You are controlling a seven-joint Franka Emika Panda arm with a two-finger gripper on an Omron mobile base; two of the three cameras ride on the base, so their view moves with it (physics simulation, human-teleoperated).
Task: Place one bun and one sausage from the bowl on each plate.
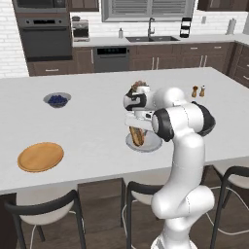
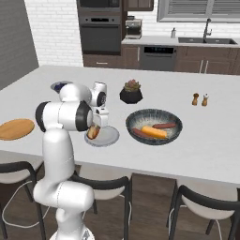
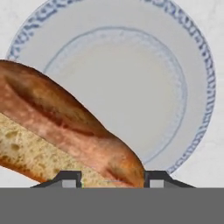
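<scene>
Bun sits between part-open jaws over grey plate; plant pot and bowl stand nearby.

Bun over light grey plate

A crusty, matt golden-brown bun is seen over a smooth, glazed light grey ceramic plate on a matt white bench

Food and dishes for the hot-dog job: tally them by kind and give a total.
Buns: 2, one over the light grey plate at the pincer, one bun in the bowl
Sausages: 2, both in the dark grey bowl
Plates: 2, light grey and orange-tan plate
Bowls: 1
Total: 7
</scene>
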